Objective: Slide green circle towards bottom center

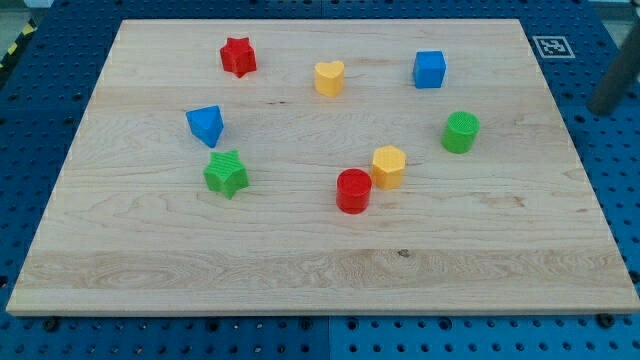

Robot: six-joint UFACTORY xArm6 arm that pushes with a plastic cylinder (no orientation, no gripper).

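The green circle (461, 132) stands upright on the wooden board (320, 270), in the right half, a little above mid-height. A dark blurred rod shows at the view's right edge, off the board; my tip (603, 108) is well to the right of the green circle and slightly higher, touching no block. A yellow hexagon (389, 166) lies to the lower left of the green circle, with a red circle (353, 190) right beside it.
A blue cube (430, 69) sits above the green circle. A yellow heart (329, 77) and a red star (238, 56) lie near the top. A blue triangle (206, 124) and a green star (226, 173) are at the left.
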